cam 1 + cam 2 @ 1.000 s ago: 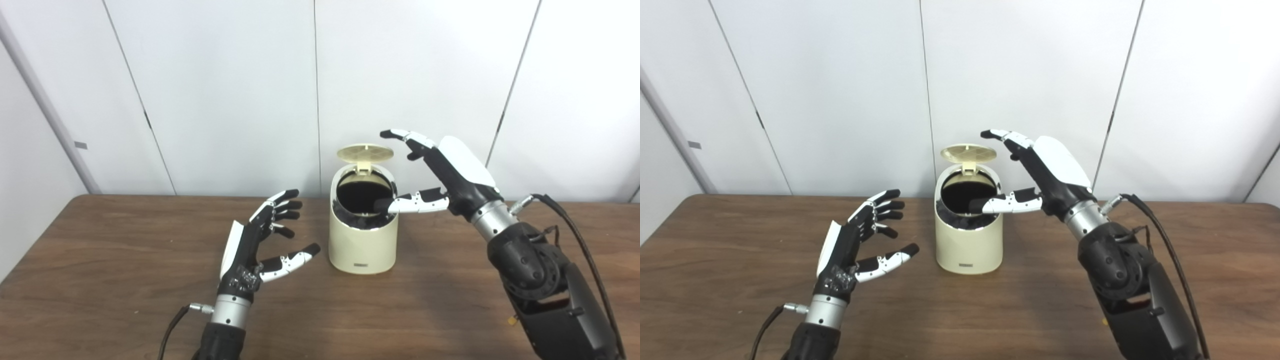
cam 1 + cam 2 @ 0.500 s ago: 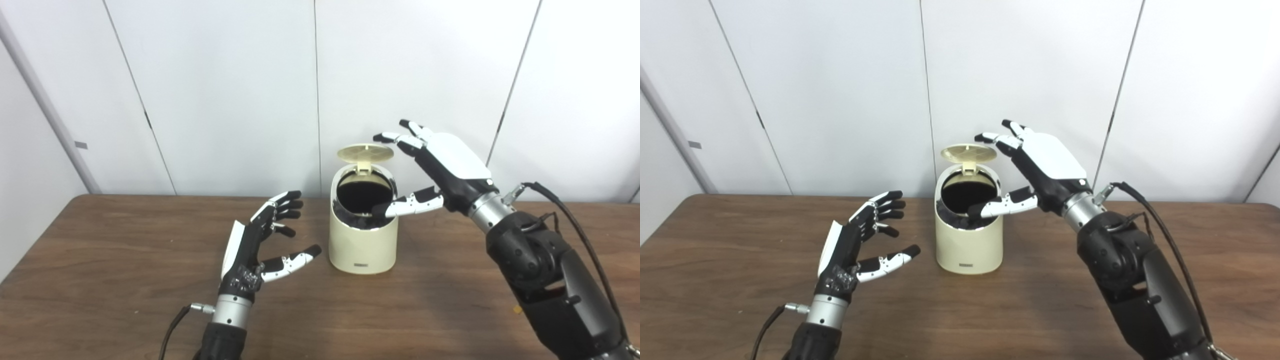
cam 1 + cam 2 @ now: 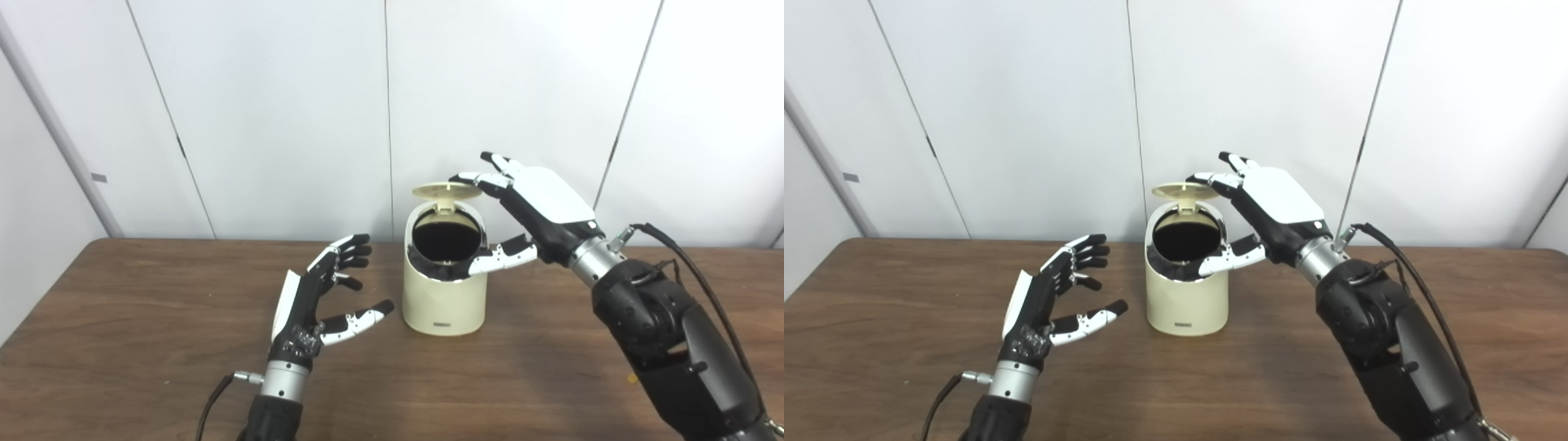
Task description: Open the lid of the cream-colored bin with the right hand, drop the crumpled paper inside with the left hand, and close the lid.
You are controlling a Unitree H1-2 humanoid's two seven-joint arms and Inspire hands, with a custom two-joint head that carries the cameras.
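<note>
The cream-colored bin [image 3: 445,303] stands on the wooden table [image 3: 122,343] at the middle. Its round lid [image 3: 446,191] is raised on its rear hinge and tilted slightly forward, still standing open behind the dark opening [image 3: 445,240]. My right hand [image 3: 539,205] is open, its fingertips [image 3: 471,178] resting on the lid's top right edge and its thumb by the bin's right rim. My left hand [image 3: 318,294] is open and empty, hovering left of the bin. No crumpled paper is visible; the bin's inside is too dark to tell.
White wall panels [image 3: 275,110] stand right behind the table's back edge. A black cable [image 3: 692,269] hangs off my right forearm.
My right hand has moved left and down over the lid, and the lid has tipped forward slightly. My left hand has stayed still.
</note>
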